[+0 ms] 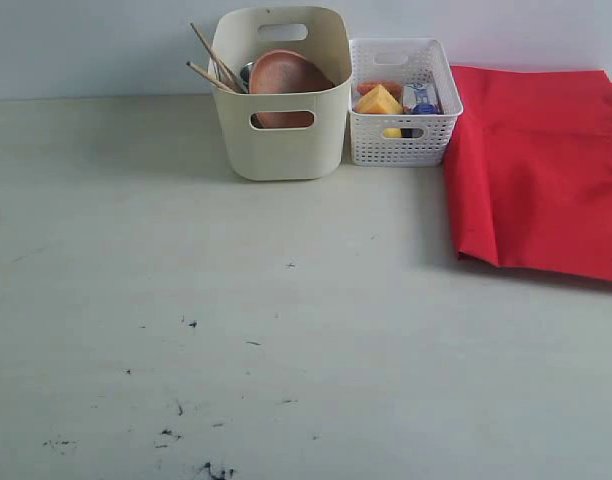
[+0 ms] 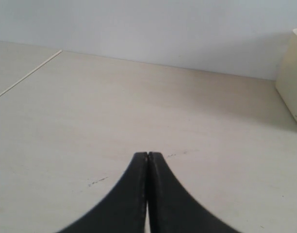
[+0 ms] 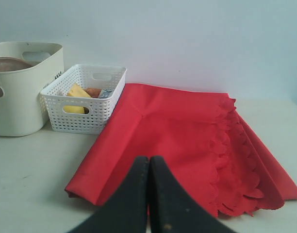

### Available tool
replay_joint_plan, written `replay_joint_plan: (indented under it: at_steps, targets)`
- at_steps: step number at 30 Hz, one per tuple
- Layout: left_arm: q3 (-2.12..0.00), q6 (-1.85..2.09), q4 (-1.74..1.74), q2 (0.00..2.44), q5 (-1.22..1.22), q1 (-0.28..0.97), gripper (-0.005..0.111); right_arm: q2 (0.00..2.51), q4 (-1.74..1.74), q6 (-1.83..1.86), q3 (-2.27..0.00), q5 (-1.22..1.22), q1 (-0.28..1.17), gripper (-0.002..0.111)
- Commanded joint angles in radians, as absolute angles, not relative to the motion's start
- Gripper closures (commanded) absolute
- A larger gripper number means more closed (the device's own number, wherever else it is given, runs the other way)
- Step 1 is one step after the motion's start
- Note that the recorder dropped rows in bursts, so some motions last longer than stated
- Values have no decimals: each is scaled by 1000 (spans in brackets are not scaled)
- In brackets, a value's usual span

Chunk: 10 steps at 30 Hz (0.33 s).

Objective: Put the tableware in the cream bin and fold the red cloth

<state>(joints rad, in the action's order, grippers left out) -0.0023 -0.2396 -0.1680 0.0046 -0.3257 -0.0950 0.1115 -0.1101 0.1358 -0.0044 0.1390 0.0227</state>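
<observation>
While both pairs sit pressed together, empty, my left fingers (image 2: 141, 164) hang over the desk (image 2: 114, 107). Just ahead of my right fingers (image 3: 141, 169) lies the red cloth (image 3: 187, 131), and off to its left the cream bin (image 3: 17, 109) holding plate (image 1: 286, 75) and chopsticks (image 1: 216, 55).

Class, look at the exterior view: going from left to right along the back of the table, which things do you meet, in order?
cream bin → white lattice basket → red cloth
</observation>
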Motion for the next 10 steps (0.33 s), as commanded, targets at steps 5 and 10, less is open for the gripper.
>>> replay_joint_plan:
  at_steps: [5,10]
  targets:
    - [0,-241,-169,0,-324,-90,105,105,-103,130,0,138,24,108]
    - [0,-241,-169,0,-324,-90,105,105,-103,130,0,138,24,108]
